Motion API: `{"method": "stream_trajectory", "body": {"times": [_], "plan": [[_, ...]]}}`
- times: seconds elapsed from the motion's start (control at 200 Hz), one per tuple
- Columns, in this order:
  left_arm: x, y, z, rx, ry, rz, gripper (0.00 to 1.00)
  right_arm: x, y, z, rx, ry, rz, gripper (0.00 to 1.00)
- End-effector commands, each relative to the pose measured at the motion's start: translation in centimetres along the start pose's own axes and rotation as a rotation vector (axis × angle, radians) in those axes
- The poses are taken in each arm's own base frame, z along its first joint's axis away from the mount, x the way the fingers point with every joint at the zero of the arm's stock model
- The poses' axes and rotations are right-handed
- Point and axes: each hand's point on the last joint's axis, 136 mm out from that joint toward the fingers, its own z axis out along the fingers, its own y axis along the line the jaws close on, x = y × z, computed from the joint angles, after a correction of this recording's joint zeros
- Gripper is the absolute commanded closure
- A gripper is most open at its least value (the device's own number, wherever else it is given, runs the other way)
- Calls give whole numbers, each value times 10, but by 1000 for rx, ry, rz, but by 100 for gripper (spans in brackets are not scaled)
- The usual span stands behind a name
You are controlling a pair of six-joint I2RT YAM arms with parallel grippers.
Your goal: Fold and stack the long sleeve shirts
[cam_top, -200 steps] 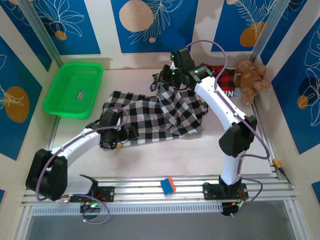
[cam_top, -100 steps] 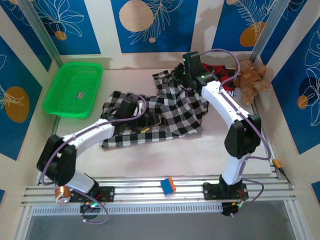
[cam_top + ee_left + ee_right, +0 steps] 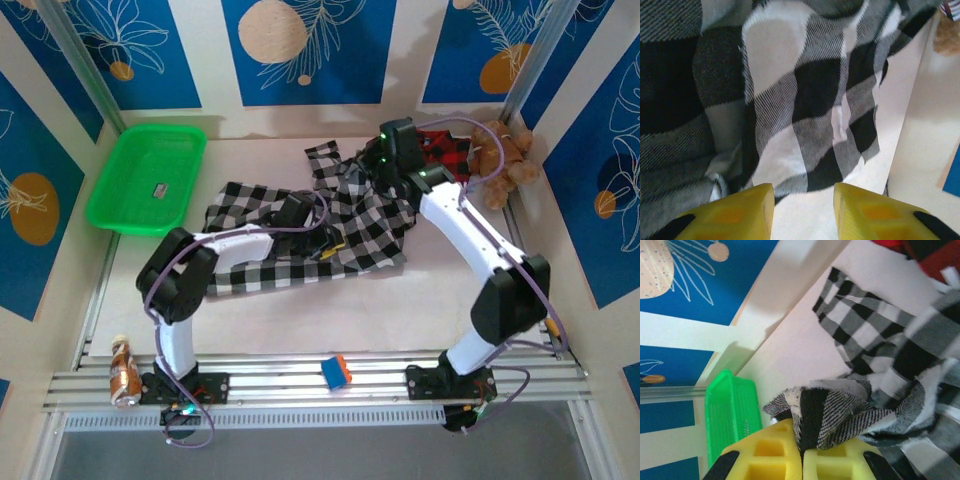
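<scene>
Now right end effector (image 3: 801,442) is pinching the checked shirt (image 3: 372,228) mid-fold; left end effector (image 3: 804,202) is gaping, seemingly needing a hem grip next.

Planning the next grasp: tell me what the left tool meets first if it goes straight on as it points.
Most likely the black-and-white checked shirt: its edge lies just ahead of the left tool, though depth is unclear.

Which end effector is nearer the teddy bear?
Right. The right end effector, pinching the checked shirt, sits left of the teddy bear; the left end effector is farther, over the shirt's middle.
</scene>
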Motion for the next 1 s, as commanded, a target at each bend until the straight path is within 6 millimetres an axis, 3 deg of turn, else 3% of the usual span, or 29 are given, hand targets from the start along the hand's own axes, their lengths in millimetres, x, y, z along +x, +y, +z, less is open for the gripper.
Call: {"method": "stream_trajectory", "body": {"times": [0.0, 0.175, 0.48, 0.66, 0.82, 0.92, 0.995], "plan": [[-12, -4, 11, -12, -25, -37, 66, 0, -21, -23, 39, -66, 103, 100], [-25, -5, 24, -11, -54, -83, 69, 17, -49, -34, 59, -44, 158, 100], [-60, 26, 29, -151, -150, -162, 70, 47, -82, -63, 78, -25, 261, 100], [-72, 32, 32, -152, -167, -194, 71, 84, -112, -83, 141, 9, 331, 99], [-79, 39, 26, -144, -173, -200, 70, 144, -148, -89, 247, 118, 395, 98], [-81, 33, 24, -119, -169, -184, 70, 181, -182, -105, 384, 159, 472, 82], [-80, 25, 24, -89, -160, -172, 70, 200, -202, -121, 441, 165, 506, 63]]}}
